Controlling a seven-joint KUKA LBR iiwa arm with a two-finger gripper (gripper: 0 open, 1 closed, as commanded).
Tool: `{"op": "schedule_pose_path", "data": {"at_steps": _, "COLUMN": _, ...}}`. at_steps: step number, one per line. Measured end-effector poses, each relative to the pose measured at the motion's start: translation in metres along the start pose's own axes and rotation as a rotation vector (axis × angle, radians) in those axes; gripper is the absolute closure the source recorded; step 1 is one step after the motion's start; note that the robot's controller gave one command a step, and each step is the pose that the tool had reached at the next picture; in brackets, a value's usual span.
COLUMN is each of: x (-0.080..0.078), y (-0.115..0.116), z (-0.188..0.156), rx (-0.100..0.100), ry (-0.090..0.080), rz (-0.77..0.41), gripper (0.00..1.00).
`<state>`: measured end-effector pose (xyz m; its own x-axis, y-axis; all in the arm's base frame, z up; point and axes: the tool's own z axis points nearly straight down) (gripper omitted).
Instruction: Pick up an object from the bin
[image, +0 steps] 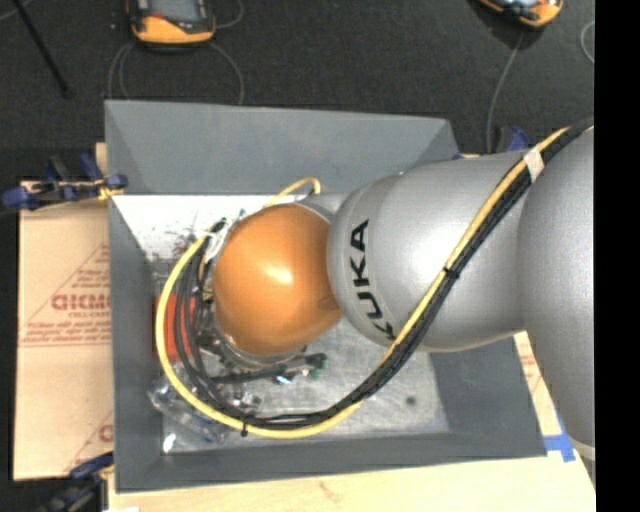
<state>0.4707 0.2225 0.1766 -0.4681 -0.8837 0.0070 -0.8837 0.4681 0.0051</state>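
The gripper is placed low in the bin's left half, under the arm's orange cover; its spread cannot be told. A red thing is seen just left of it, by the left wall, with clear plastic bits in the near-left corner. Bare floor is seen to the right.

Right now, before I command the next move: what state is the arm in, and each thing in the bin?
Arm: reached down into the bin.
Orange wrist cover: low over the bin's left half.
Red thing: lying by the left wall, partly behind cables.
Clear plastic pieces: loose in the view's lower-left corner.
Green thing: on the floor below the cover, partly hidden.
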Motion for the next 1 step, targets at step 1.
{"op": "schedule_pose_path", "data": {"at_steps": 1, "x": -0.0072, "y": -0.0245, "z": -0.2152, "rx": 0.012, "ry": -0.014, "rz": -0.022, "gripper": 1.00}}
